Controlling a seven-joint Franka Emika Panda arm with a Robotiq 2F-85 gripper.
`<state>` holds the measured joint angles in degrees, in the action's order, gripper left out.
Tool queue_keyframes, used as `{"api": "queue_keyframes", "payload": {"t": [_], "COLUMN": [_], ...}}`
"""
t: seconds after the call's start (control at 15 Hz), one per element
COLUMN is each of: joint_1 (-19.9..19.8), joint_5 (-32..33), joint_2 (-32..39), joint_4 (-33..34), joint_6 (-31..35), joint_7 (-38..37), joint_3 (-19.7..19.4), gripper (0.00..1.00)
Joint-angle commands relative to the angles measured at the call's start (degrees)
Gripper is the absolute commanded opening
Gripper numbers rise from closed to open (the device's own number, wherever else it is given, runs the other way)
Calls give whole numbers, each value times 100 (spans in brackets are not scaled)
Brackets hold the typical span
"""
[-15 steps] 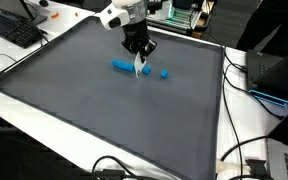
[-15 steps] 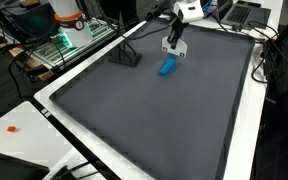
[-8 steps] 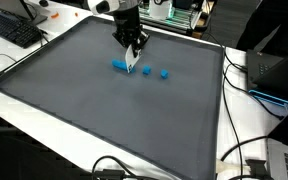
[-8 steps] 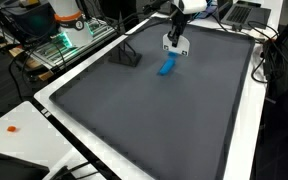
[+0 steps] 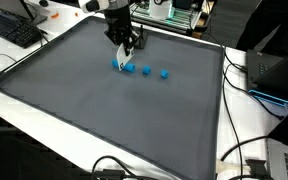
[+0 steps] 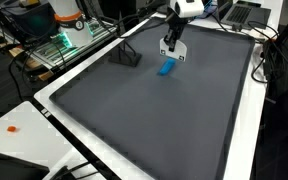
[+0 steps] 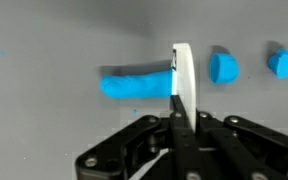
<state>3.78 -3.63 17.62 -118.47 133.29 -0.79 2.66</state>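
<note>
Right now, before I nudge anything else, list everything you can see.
bar: 1, blue, lying on the mat, one end behind the gripper's flat blade
cubes: 2, blue, in a row past the bar's end
stand: 1, black, on the mat, apart from the bar
mat: 1, dark grey, covers the tabletop
keyboard: 1, black, off the mat's corner
orange bits: 2, on the white table edge
gripper: 1, black, shut on a flat white blade, at the bar's end

Grey mat (image 5: 84,110) carries one long blue block (image 7: 134,85), two small cubes (image 7: 222,68).
</note>
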Motion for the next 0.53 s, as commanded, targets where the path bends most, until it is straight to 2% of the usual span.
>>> {"api": "queue_keyframes", "payload": {"t": [0.0, 0.47], "joint_1": [-47, -48], "joint_5": [83, 171], "joint_2": [54, 260], "joint_4": [-46, -11], "joint_6": [-15, 12], "joint_7": [39, 65], "joint_3": [-13, -21], "gripper": [1, 1]}}
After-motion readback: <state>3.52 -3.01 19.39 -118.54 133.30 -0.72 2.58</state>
